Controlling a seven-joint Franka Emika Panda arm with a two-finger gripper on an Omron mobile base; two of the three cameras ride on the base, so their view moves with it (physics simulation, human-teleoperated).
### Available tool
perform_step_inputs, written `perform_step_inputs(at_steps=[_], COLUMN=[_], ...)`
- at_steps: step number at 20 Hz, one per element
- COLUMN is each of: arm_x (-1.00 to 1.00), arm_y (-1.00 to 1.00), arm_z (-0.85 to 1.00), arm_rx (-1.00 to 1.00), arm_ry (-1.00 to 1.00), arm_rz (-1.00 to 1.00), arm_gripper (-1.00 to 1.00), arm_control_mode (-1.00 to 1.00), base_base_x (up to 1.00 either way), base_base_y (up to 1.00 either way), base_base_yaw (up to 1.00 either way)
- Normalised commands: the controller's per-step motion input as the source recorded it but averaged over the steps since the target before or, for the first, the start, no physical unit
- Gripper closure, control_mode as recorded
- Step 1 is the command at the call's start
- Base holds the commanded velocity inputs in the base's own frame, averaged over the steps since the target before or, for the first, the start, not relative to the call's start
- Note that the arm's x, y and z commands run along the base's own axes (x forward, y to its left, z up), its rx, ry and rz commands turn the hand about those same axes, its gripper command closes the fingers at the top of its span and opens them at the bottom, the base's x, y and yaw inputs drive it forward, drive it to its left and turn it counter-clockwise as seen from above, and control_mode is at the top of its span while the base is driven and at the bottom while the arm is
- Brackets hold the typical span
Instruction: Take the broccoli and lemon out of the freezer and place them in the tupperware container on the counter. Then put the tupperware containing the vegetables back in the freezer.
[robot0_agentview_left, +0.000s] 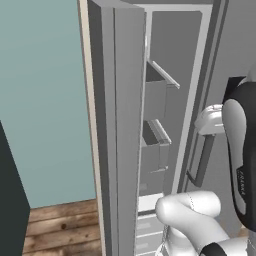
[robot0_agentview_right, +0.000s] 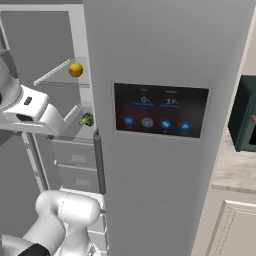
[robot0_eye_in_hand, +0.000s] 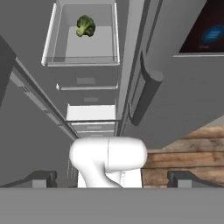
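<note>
Two items sit inside the open freezer (robot0_agentview_right: 165, 190), with the end effector (robot0_eye_in_hand: 111, 179) empty in front of it.

Seen from the right base view, the lemon (robot0_agentview_right: 75, 69) rests on an upper shelf inside the freezer, and the broccoli (robot0_agentview_right: 87, 119) lies on the shelf below it, partly hidden behind the edge of the closed door. In the hand view the broccoli (robot0_eye_in_hand: 85, 26) lies toward the back of a clear-walled shelf (robot0_eye_in_hand: 81, 59), well above the freezer drawers. Its two dark fingertips (robot0_eye_in_hand: 41, 178) stand wide apart at the bottom of that view, holding nothing. Right of the freezer, a dark green toaster oven (robot0_agentview_right: 245, 120) is cut off by the frame edge, standing on the beige surface (robot0_agentview_right: 235, 172). The freezer's display panel (robot0_agentview_right: 160, 110) glows blue; its large figures read about 0 and 37.
</note>
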Motion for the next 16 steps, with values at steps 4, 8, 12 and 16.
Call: perform_step_inputs(at_steps=[4,8,12,16], arm_x=[0.00,-0.04,-0.23,0.00], arm_y=[0.00,-0.04,-0.15,0.01], arm_z=[0.02,0.20,0.36,0.31], arm_rx=[0.08,0.23,0.29,0.20], arm_ry=[0.00,-0.04,-0.17,-0.22], arm_rz=[0.00,0.00,0.00,0.00], arm_gripper=[-1.00,-1.00,-1.00,-1.00], arm_control_mode=[-1.00,-1.00,-1.00,-1.00], base_base_x=[0.03,0.00,0.00,0.00], base_base_y=[0.00,0.00,0.00,0.00], base_base_yaw=[0.00,0.00,0.00,0.00])
